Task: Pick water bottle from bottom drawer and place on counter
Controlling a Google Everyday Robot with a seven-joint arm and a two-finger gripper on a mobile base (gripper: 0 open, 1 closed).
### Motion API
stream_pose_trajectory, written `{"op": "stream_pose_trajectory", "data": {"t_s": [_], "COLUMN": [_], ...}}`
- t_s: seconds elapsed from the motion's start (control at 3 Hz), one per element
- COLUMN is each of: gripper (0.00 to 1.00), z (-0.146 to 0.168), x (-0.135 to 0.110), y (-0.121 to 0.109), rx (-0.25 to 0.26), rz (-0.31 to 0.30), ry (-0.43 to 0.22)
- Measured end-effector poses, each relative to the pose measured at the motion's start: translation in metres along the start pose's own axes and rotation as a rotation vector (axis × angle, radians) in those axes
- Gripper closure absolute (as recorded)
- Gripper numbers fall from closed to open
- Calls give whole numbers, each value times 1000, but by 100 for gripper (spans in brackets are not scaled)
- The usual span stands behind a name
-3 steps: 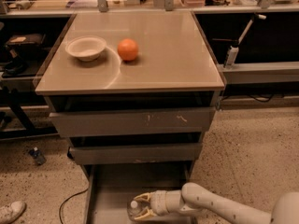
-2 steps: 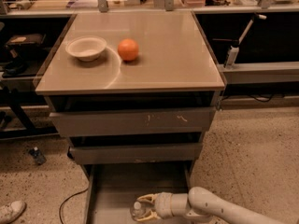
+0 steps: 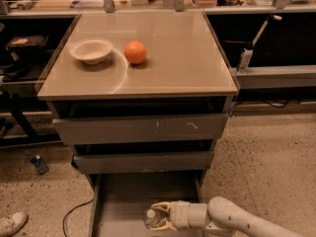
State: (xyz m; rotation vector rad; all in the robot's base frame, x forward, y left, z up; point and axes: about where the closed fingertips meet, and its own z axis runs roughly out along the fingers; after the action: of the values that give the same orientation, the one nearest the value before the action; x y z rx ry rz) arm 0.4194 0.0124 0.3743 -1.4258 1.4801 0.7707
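The water bottle [image 3: 151, 217], clear with a white cap, is low in the open bottom drawer [image 3: 123, 199] near its front. My gripper [image 3: 159, 216] reaches into the drawer from the right. Its two yellowish fingers [image 3: 161, 207] sit on either side of the bottle and appear closed on it, with the cap pointing up. The counter [image 3: 177, 58] is the glossy beige top of the cabinet above, marked with a faint arc.
A white bowl [image 3: 91, 50] and an orange ball [image 3: 135, 52] sit on the counter's left half. A white nozzle bottle [image 3: 245, 58] stands on a shelf at right. On the floor at left are a small dark bottle [image 3: 39, 164], a shoe [image 3: 11, 223] and a cable [image 3: 74, 214].
My gripper and arm have shifted slightly to the right inside the bottom drawer, with the bottle still between the fingers. Nothing on the counter has moved.
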Motion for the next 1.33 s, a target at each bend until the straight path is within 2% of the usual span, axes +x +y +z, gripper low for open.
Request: {"op": "stream_pose_trajectory", "data": {"t_s": [0.33, 0.67, 1.0, 1.33], "gripper": [100, 100, 100, 100], "z": [-17, -49, -81, -81], "x": [-25, -65, -99, -99], "y": [-4, -11, -27, -28], "rx": [45, 113, 167, 167], "rz": [10, -18, -49, -49], "ry": [-3, -12, 14, 14]}}
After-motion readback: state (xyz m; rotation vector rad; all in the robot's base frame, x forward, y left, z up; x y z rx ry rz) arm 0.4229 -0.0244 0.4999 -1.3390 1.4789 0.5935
